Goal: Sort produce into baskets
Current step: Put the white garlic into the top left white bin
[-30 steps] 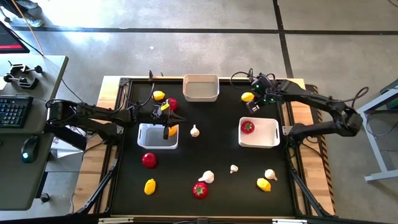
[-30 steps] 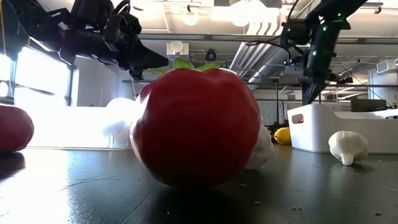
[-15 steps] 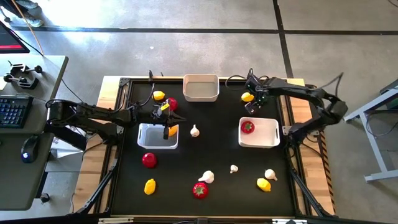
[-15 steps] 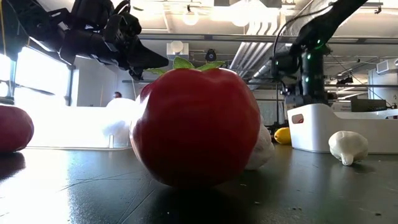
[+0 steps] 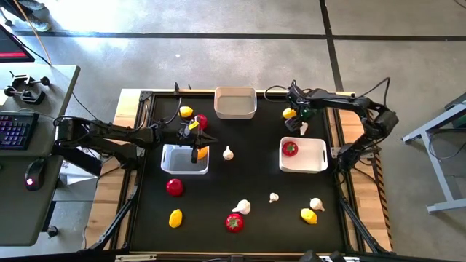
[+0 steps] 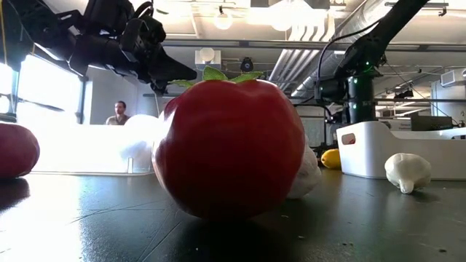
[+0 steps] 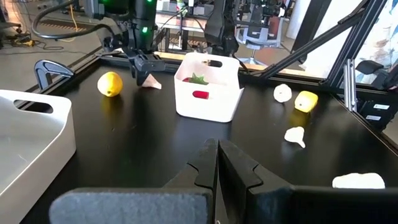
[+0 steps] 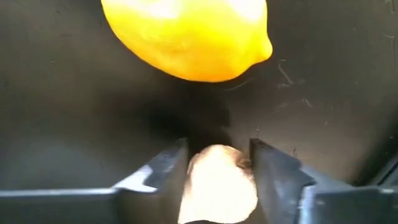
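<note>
Pinching a garlic (image 8: 219, 183) on the worktop (image 5: 255, 175) just beside a lemon (image 8: 186, 31), the right fingers (image 8: 165, 168) look set to lift it for a basket. Left fingers (image 7: 208, 163) hang pressed together and empty over the left basket (image 5: 175, 169), probably just waiting. Headcount from above: five lemons, four tomatoes (image 5: 174, 187) (one already binned), five garlics, three baskets (image 5: 234, 92).

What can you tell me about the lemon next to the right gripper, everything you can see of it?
The lemon is a small, bright yellow piece, smooth and plastic-looking, oval with a nub at one end. It lies on the black table near the far right corner, outside every basket. The right gripper is just beside it, its fingers around a pale garlic piece, not the lemon. Nothing but the table touches it.
</note>
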You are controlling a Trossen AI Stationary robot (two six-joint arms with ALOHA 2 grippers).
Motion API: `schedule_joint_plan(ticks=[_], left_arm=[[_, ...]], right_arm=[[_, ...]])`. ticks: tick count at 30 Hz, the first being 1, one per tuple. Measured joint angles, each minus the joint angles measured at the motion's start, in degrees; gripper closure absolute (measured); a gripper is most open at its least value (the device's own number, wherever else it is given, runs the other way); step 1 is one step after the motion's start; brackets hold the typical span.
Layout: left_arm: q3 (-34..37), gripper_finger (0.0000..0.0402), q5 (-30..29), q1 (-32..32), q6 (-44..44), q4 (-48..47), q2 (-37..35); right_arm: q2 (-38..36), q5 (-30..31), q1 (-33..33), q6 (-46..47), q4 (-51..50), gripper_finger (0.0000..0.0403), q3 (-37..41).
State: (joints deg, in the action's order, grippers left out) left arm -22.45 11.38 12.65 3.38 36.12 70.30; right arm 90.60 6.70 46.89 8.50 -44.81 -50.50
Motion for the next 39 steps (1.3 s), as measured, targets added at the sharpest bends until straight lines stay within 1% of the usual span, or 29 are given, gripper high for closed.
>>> schedule_joint_plan(ticks=[5, 7, 9, 14, 17, 21, 25, 27, 30, 34, 37, 39], left_arm=[[0.0, 0.0401, 0.0, 0.02, 0.0, 0.05, 0.0], [0.0, 0.0401, 0.0, 0.02, 0.0, 0.09, 0.0], [0.0, 0.0401, -0.04, 0.02, -0.04, 0.1, 0.0], [0.0, 0.0401, -0.07, 0.01, -0.02, 0.13, 0.0], [0.0, 0.0401, -0.09, 0.0, -0.13, 0.15, 0.0], [0.0, 0.0401, -0.11, 0.01, -0.61, 0.17, 0.0], [-0.03, 0.0401, -0.11, 0.01, -0.52, 0.17, 0.0], [-0.03, 0.0401, -0.11, 0.0, -0.04, 0.15, 0.0], [-0.03, 0.0401, -0.13, 0.0, 0.6, 0.15, 0.0], [-0.03, 0.0401, -0.13, 0.02, 1.09, 0.13, 0.0], [-0.03, 0.0401, -0.15, 0.0, 1.47, 0.15, 0.0], [-0.03, 0.0401, -0.26, 0.02, 1.96, 0.14, 0.0]], right_arm=[[-3.89, 0.18, -0.77, 0.28, -2.36, 0.0347, 0.0], [-6.3, 0.35, -1.6, 0.47, -3.32, 0.0378, 0.0], [-8.82, 0.35, -2.79, 0.47, -3.69, 0.0396, 0.0], [-14.99, 0.37, -6.83, 1.76, -2.96, 0.0392, 0.0], [-17.76, 0.37, -9.48, 1.95, -2.36, 0.0398, 0.0], [-19.72, 0.37, -12.37, 3.12, -1.61, 0.0401, 0.0], [-19.64, 1.31, -13.18, 5.16, -1.74, 0.0399, 0.0], [-18.88, 2.91, -12.73, 8.6, -2.41, 0.0391, 0.0], [-17.01, 3.26, -11.37, 12.83, -4.15, 0.0357, 0.0], [-12.72, 3.38, -9.3, 17.19, -6.45, 0.0282, 0.0], [-9.16, 3.32, -7.64, 17.22, -7.17, 0.0221, 0.0], [-7.67, 2.5, -6.58, 16.95, -7.22, 0.0187, 0.0]])
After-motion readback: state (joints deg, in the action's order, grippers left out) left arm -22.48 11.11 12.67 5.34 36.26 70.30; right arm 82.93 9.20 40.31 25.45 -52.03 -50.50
